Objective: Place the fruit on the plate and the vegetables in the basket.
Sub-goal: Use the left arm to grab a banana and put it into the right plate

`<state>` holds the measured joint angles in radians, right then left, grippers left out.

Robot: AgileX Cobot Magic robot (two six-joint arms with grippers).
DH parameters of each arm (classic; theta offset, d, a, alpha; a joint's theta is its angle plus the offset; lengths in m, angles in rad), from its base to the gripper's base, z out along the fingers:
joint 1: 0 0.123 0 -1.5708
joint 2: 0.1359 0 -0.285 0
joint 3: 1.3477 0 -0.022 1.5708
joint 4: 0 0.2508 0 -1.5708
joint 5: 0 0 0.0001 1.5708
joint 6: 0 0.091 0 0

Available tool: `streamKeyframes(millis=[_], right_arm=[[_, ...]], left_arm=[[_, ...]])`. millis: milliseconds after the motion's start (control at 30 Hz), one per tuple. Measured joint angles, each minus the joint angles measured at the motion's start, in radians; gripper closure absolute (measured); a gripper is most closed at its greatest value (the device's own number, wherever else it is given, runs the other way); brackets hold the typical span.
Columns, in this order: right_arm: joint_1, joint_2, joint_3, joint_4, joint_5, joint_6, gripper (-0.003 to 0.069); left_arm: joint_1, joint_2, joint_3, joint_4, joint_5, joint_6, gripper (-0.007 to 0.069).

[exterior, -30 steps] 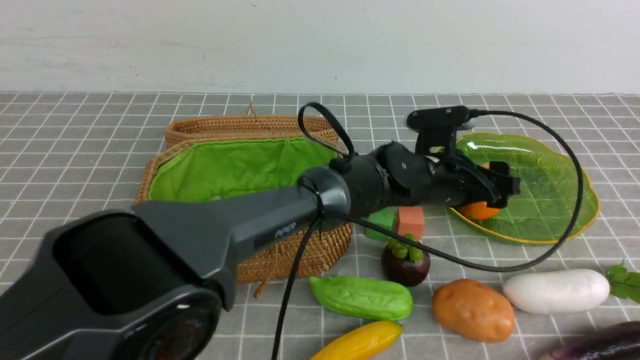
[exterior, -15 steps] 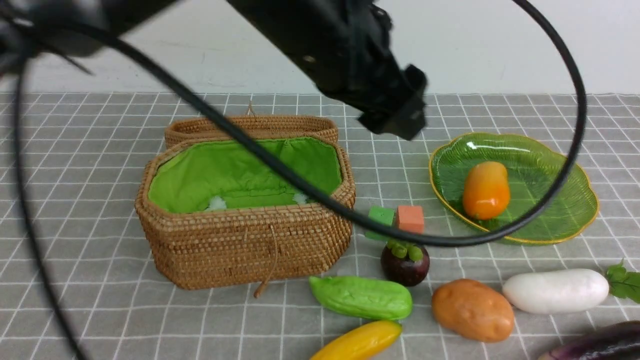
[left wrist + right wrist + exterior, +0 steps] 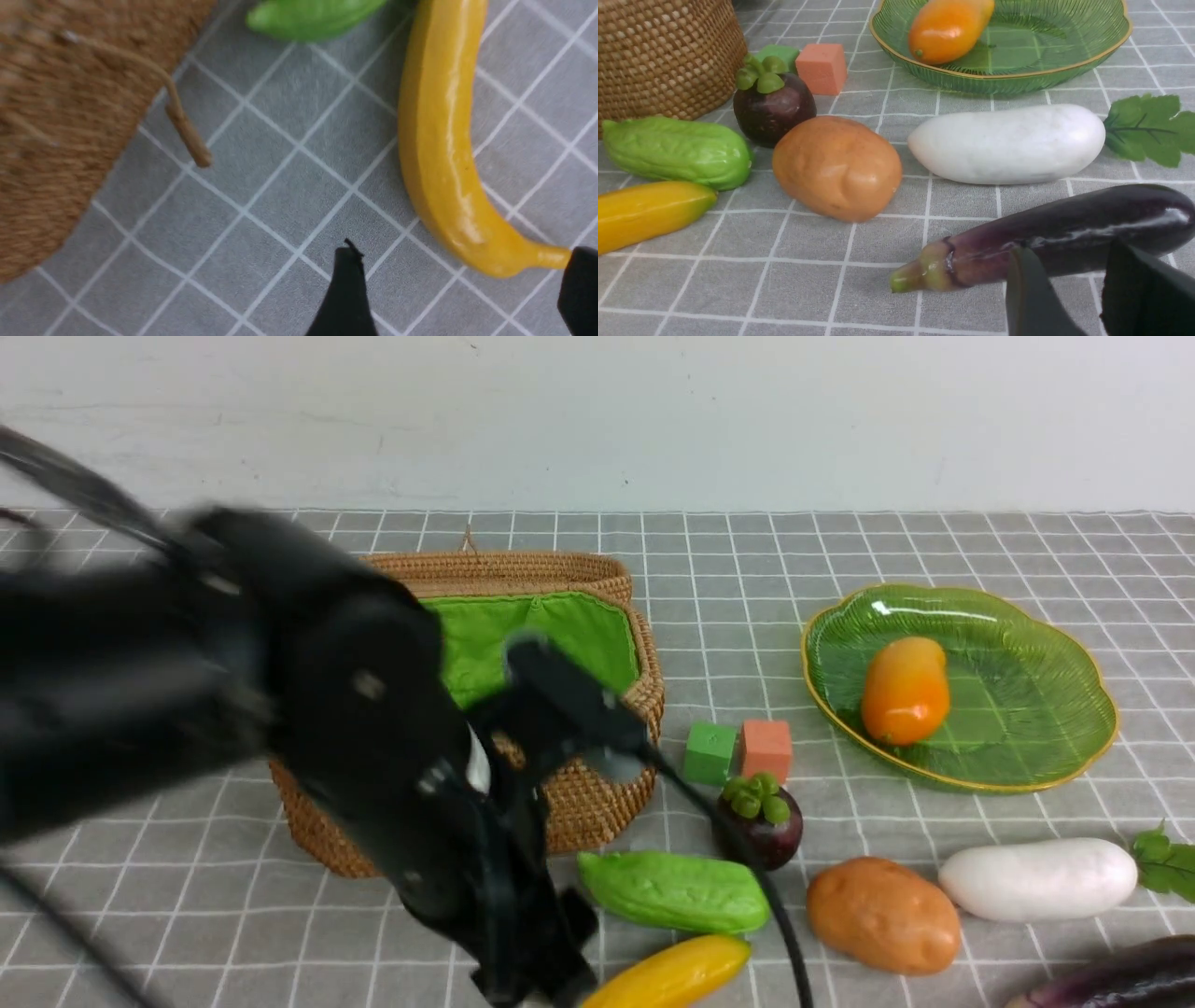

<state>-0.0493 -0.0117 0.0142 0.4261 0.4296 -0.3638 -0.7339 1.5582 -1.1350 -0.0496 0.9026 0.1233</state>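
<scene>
A plain off-white wall (image 3: 747, 420), faintly scuffed, rises behind the counter (image 3: 934, 537), which is covered in grey cloth with a white grid under even light

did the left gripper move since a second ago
Yes. The left gripper left the plate, where the mango now lies, and moved across in front of the basket, beside the banana.

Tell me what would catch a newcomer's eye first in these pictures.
The blurred black left arm fills the front view's left, hiding much of the basket. The left gripper is open beside the end of the yellow banana. To the right, an orange mango lies in the green plate.
</scene>
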Motion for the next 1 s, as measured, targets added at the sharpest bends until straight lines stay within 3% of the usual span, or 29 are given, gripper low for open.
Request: streamKeyframes(millis=[500,667,767,1000], right_arm=[[0.0,0.0,0.0,0.0,0.0,0.0,0.0418],[0.0,0.0,0.0,0.0,0.0,0.0,0.0418],[0.0,0.0,0.0,0.0,0.0,0.0,0.0418],[0.0,0.0,0.0,0.0,0.0,0.0,0.0418]], left_arm=[[0.0,0.259,-0.038,-0.178,-0.122,0.064,0.0095],[0.0,0.295,-0.041,-0.186,-0.156,0.067,0.0203],[0.0,0.302,-0.041,-0.189,-0.15,0.068,0.0331],[0.0,0.266,-0.09,-0.172,-0.036,0.095,0.0323]])
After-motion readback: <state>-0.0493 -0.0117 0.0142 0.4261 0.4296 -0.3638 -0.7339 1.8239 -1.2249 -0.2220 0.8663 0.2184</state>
